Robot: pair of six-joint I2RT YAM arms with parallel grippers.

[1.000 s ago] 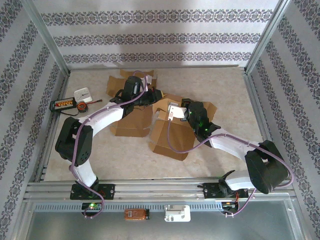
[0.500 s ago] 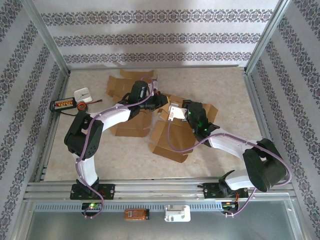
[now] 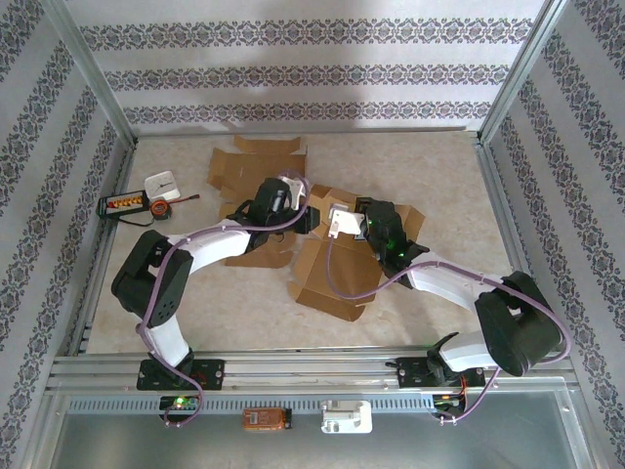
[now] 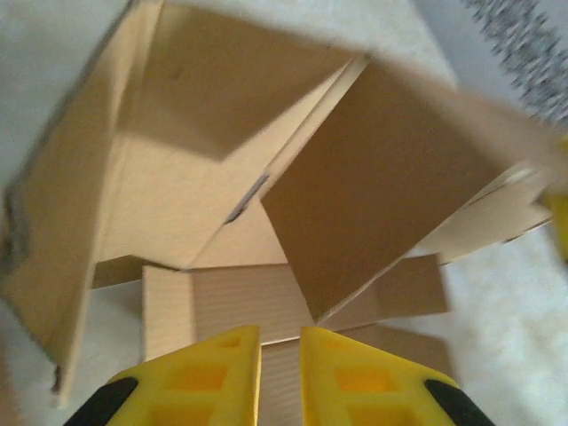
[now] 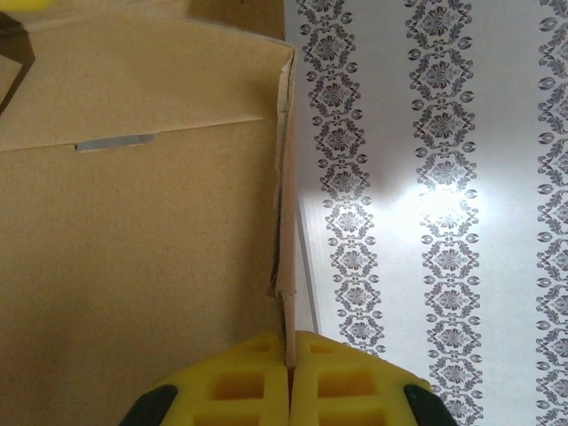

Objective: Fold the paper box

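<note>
Left hand [image 4: 280, 377] open just a crack, nothing between fingers, hovering over flaps at 11 o'clock of paper box [image 3: 330, 278]. My right hand [image 5: 289, 373] closed, pinching upright wall edge of box at its 12 o'clock rim. Box sits mid worktop [image 3: 439, 166], flaps splayed, not folded shut. Second flattened carton [image 3: 256, 166] lies at 10 o'clock of box, partly under my left arm.

Flat cardboard [image 3: 246, 166] lies behind the paper box [image 3: 327, 278] (leftward).
</note>
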